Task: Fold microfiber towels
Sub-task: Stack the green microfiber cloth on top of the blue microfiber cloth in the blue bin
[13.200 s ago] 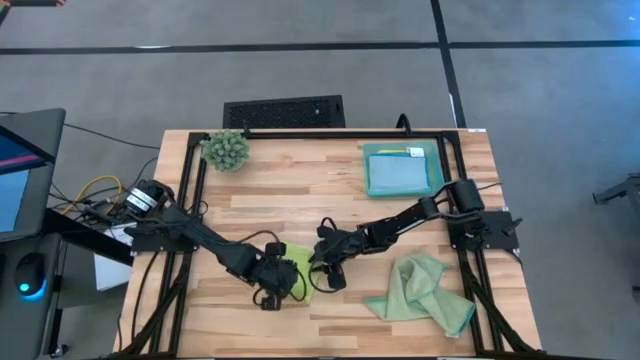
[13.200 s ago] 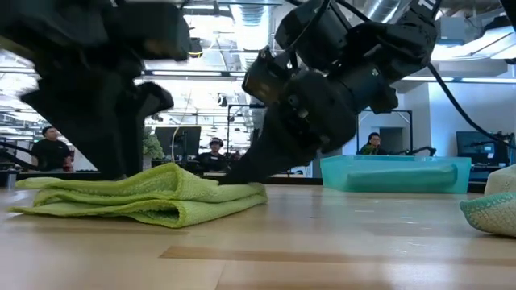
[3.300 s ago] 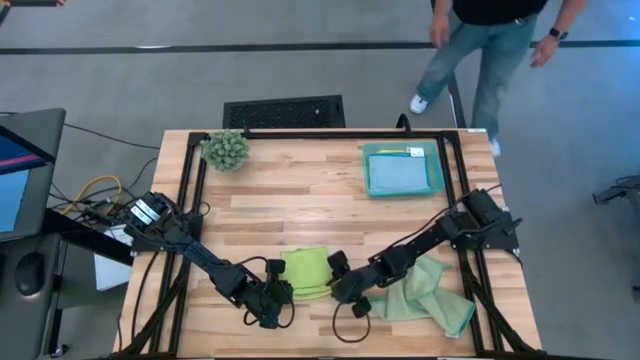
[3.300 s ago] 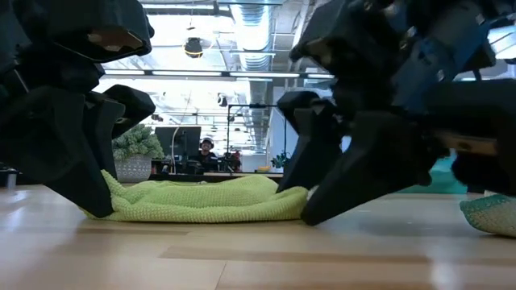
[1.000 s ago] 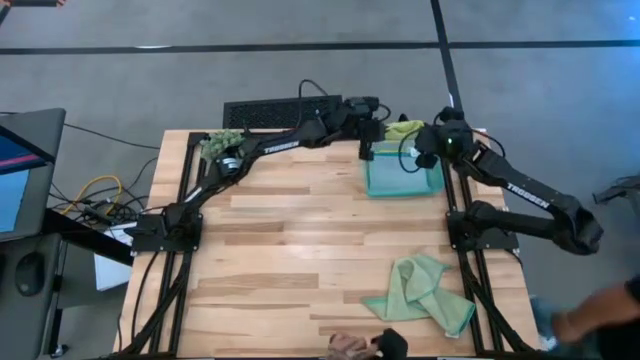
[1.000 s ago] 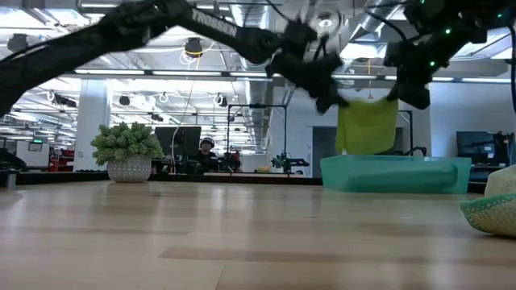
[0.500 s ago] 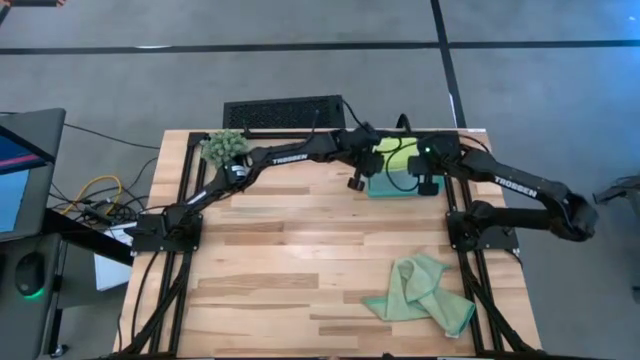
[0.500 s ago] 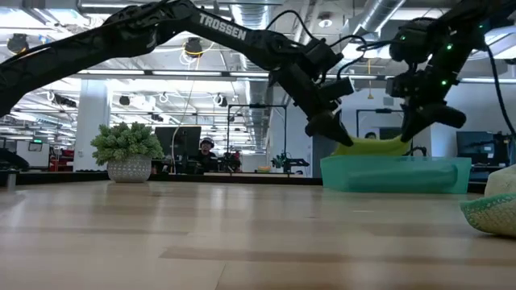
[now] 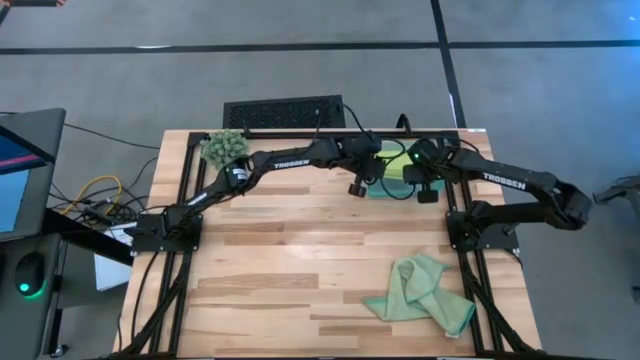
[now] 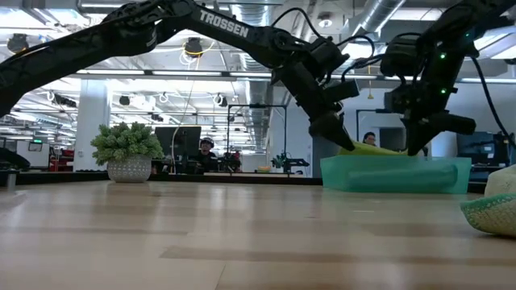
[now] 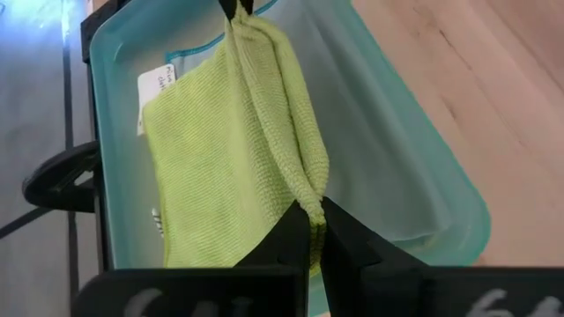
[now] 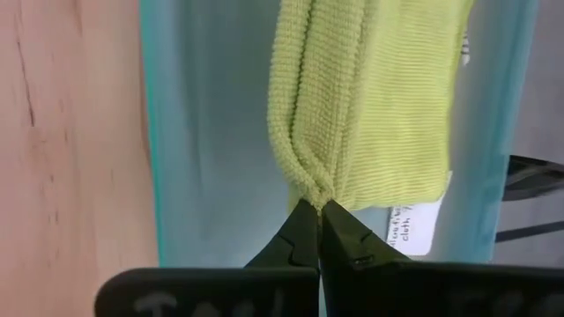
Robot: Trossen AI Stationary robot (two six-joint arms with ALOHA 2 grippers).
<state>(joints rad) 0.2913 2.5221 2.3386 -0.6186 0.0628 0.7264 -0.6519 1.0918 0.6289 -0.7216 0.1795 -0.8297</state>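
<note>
lime green folded towel (image 11: 231, 150) lies in the teal tray (image 9: 425, 187) at the far right of the wooden desk (image 9: 300, 250), held at two ends. the left gripper (image 11: 310, 231) has its fingers pinched shut on one folded edge, and the right gripper (image 12: 318, 224) has its fingers pinched shut on the opposite edge. both arms reach over the tray from either side. a pale sage green towel (image 9: 422, 293) lies crumpled on the desk near the front right, well apart from the tray. a small plant (image 9: 226, 149) stands at the far left corner.

A lime green folded microfiber towel (image 11: 231, 150) lies in a translucent teal plastic tray (image 11: 414, 176); a pale sage green crumpled towel (image 9: 420, 292) rests on the light wooden slatted table (image 9: 290, 250).
</note>
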